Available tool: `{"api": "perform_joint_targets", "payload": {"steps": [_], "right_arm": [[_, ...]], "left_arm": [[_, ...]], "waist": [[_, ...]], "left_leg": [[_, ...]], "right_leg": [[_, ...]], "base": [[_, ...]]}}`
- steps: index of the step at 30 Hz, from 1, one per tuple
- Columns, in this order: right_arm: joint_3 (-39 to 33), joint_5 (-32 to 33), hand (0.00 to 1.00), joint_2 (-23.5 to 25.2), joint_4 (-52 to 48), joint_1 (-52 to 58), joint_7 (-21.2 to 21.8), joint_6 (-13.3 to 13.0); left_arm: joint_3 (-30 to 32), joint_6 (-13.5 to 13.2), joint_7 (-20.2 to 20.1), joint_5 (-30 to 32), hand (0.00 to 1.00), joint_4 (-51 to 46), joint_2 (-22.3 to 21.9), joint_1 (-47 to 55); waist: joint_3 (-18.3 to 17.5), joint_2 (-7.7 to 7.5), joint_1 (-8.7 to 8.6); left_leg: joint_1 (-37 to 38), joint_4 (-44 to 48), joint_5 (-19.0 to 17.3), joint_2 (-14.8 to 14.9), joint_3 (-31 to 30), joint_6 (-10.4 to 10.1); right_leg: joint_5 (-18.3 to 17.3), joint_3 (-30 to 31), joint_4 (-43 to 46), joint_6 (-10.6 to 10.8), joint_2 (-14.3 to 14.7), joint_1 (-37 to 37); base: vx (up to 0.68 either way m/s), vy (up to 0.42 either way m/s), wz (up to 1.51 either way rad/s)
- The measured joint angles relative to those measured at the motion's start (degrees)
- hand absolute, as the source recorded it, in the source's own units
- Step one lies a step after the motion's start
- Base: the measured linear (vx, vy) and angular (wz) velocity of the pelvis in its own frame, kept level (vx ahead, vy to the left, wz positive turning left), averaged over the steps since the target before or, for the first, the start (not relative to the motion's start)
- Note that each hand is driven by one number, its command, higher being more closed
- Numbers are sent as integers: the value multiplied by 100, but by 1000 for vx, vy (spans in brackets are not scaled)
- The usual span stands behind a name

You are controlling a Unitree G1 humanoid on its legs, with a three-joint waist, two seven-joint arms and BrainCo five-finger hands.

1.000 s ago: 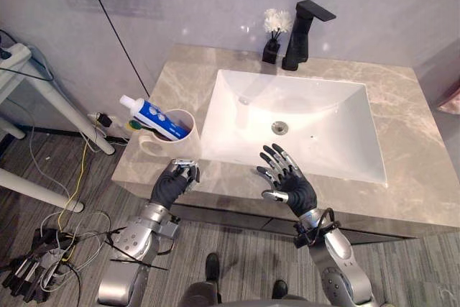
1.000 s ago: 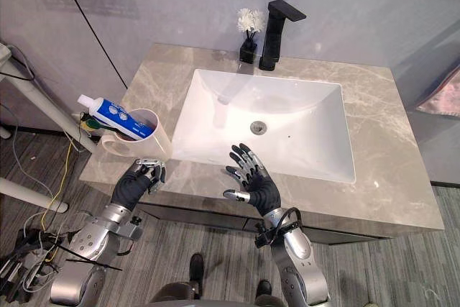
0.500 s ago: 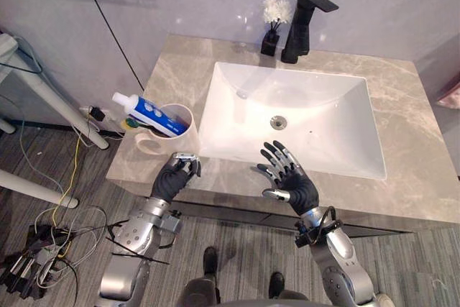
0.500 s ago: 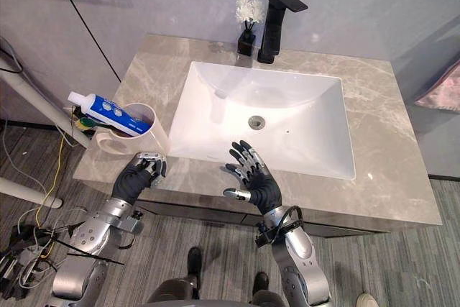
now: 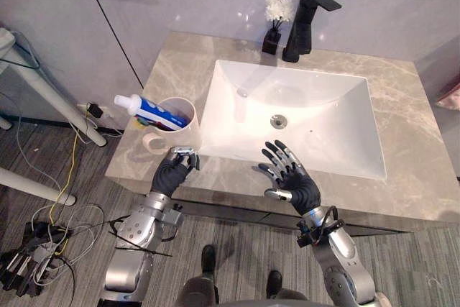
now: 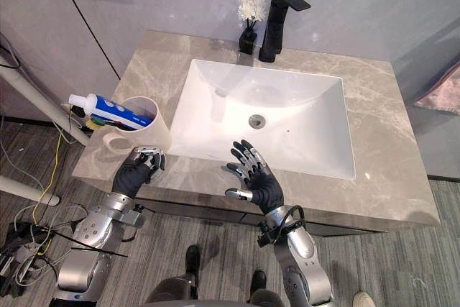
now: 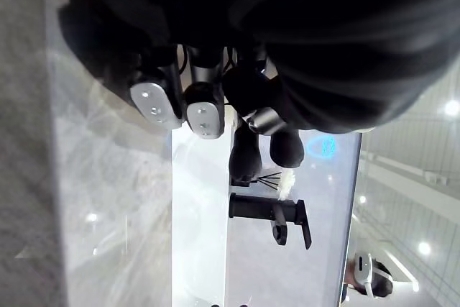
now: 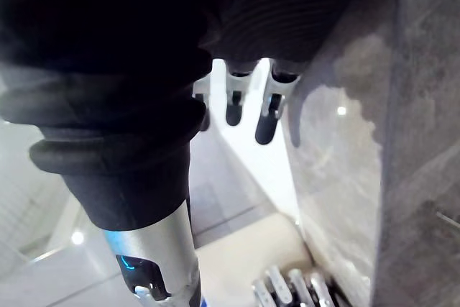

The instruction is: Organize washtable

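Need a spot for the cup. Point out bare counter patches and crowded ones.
Barest: the counter strip right of the sink. Also free: the back-left corner, left of the vase. Crowded: front left, with the cup and curled left hand; vase and faucet behind the sink; open right hand over the front rim.

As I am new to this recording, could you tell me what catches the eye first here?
A white sink set in a marble counter dominates, with a black faucet and a vase of white flowers behind it. Left of it stands a cream mug holding a toothpaste tube. At the front edge, the left hand is curled beside the mug and the right hand spread open.
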Motion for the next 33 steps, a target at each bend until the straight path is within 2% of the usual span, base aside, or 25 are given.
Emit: {"api": "perform_joint_targets", "payload": {"steps": [9,28,33], "right_arm": [[-9,0,0,0,1,0,62,1],[-11,0,0,-1,-37,19,96,18],[-11,1,0,-1,-43,26,111,18]], "left_arm": [[173,-34,121,142,100,224,0,-289],[419,-165,231,249,100,550,0,-567],[664,-146,259,277,100,669,15,-689]], "waist": [[25,-49,-1],[25,-48,-2],[25,-50,-4]], "left_leg": [[-2,-1,-4,20,27,6],[-55,-2,-15,69,81,24],[-55,-2,-3,69,93,6]], "right_leg": [[56,-35,2,-10,17,-15],[101,-78,9,-32,59,-121],[102,-68,9,-33,58,-129]], "base": [[0,0,-2],[0,0,-2],[0,0,0]]}}
